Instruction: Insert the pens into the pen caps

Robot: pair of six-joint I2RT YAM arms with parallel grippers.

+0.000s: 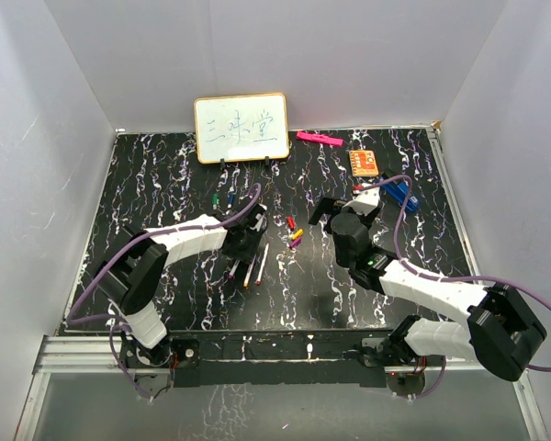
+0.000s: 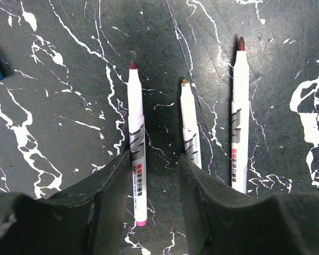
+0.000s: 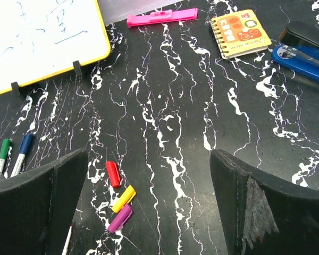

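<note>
pens [image 2: 135, 143], caps [image 3: 124, 198], whiteboard [image 3: 37, 37], notepad [image 3: 240, 33], perhaps stapler [image 3: 303, 50]

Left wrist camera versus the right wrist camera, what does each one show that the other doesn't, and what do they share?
Only the left wrist: three uncapped pens side by side, the purple-tipped pen in the gap of the open left gripper, the yellow-tipped pen and red-tipped pen beside it. Only the right wrist: the red cap, yellow cap and purple cap, the whiteboard, pink bar, notebook and blue stapler, past the wide-open right gripper. Both: the black marbled table.
</note>
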